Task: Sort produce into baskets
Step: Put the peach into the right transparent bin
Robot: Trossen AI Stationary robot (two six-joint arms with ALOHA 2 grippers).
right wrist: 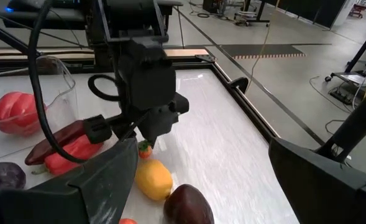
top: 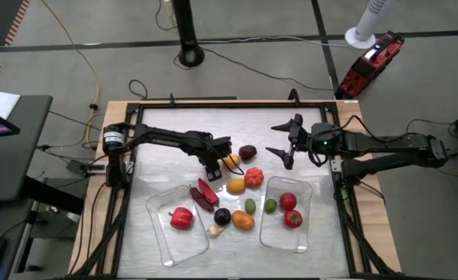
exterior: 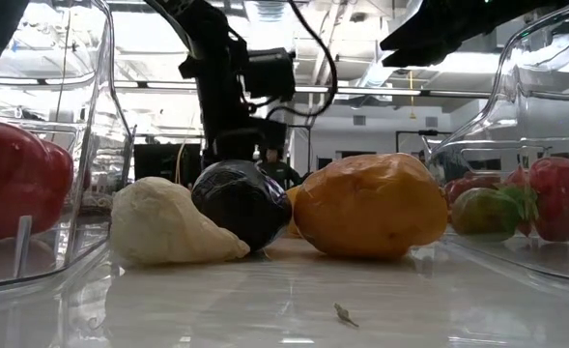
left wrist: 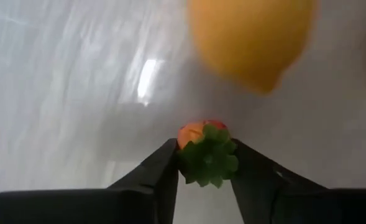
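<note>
My left gripper point(top: 214, 173) points down at the table's middle, shut on a small orange-red piece of produce with a green leafy top point(left wrist: 204, 146), also seen under it in the right wrist view point(right wrist: 145, 149). Beside it lie a yellow-orange lemon-like piece point(top: 230, 162) and a dark purple piece point(top: 247, 152). My right gripper point(top: 284, 144) hovers open, right of the middle, holding nothing. The left basket point(top: 160, 233) holds a red pepper point(top: 181, 218). The right basket point(top: 300, 233) holds a green piece point(top: 270, 205) and two red ones point(top: 290, 210). My left gripper pinches the small piece at its green leafy top point(left wrist: 209, 163) between its two fingers, one on either side. The fingers come from above, pointing down. The orange-red body point(left wrist: 195, 130) shows beyond the fingertips, down at the table; whether it rests there I cannot tell.
Between the baskets lie a red chili point(top: 204, 194), a yellow piece point(top: 235, 185), an orange-red tomato point(top: 253, 177), a green piece point(top: 249, 205), a dark plum-like piece point(exterior: 241, 203), an orange piece point(exterior: 366, 205) and a pale garlic point(exterior: 168, 227). A black frame point(top: 213, 103) borders the table.
</note>
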